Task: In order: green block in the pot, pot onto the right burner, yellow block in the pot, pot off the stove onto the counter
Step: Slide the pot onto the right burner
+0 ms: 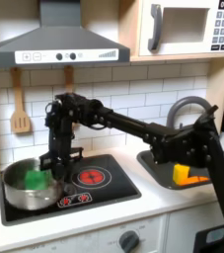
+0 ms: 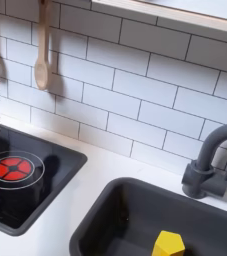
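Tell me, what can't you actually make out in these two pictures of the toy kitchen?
- Gripper, first exterior view: its fingertips sit at the pot rim and blur together, so open or shut is unclear.
- Green block, first exterior view: partly behind the pot's wall.
- Yellow block, second exterior view: cut off by the bottom edge.
- Sink, second exterior view: cut off at the bottom and right edges.
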Available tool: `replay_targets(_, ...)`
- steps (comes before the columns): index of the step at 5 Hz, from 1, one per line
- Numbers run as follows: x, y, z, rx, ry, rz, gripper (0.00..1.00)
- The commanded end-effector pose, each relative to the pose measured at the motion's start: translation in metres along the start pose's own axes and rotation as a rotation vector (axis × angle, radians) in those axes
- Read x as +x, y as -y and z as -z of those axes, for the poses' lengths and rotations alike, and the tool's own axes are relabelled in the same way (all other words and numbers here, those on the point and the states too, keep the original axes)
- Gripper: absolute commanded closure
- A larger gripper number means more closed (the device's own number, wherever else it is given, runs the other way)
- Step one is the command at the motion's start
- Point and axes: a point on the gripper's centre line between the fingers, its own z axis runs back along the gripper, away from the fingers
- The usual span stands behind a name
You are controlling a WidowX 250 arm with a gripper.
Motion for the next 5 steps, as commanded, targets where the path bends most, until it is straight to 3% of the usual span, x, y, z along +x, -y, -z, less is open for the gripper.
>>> replay_targets(1, -0.008, 0.014, -0.003, -0.022, -0.005, 0.044, 1.0)
replay_targets(5, -0.018, 0.049, -0.005, -0.064, -0.01, 0.157, 1.0)
